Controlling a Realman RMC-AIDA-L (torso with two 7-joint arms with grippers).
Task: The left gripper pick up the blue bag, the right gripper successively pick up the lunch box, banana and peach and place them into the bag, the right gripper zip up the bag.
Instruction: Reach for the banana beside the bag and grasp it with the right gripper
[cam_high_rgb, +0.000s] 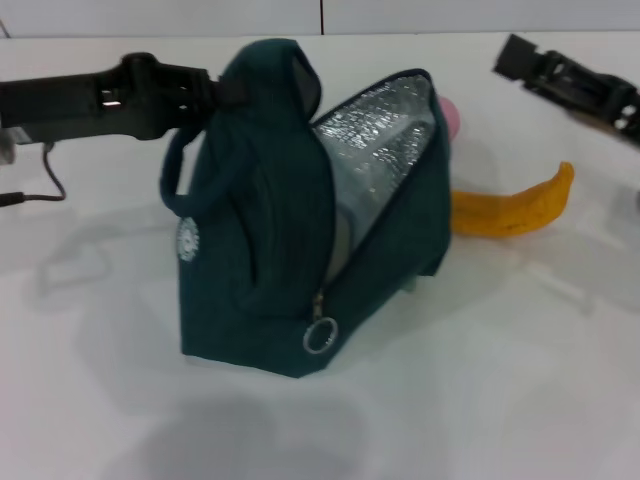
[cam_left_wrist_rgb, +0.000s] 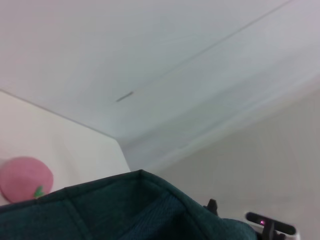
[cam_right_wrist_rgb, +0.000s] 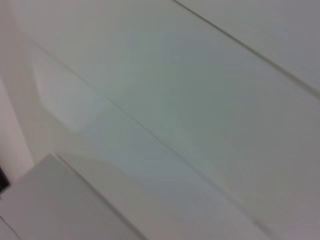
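Note:
The blue bag (cam_high_rgb: 260, 230) stands on the white table with its mouth unzipped and the silver lining (cam_high_rgb: 385, 130) showing. My left gripper (cam_high_rgb: 225, 90) reaches in from the left and is shut on the bag's top handle. A pale, clear edge inside the opening looks like the lunch box (cam_high_rgb: 345, 225). The banana (cam_high_rgb: 515, 212) lies on the table to the bag's right. Only a part of the peach (cam_high_rgb: 452, 118) shows, behind the bag's upper right edge; the left wrist view has the peach (cam_left_wrist_rgb: 22, 177) beyond the bag's fabric (cam_left_wrist_rgb: 125, 210). My right gripper (cam_high_rgb: 515, 55) hovers at the far right, apart from everything.
The zip's ring pull (cam_high_rgb: 320, 335) hangs at the bag's lower front. A black cable (cam_high_rgb: 45, 180) hangs from my left arm at the far left. The right wrist view holds only white surfaces. White table surface (cam_high_rgb: 480, 380) lies in front of the bag.

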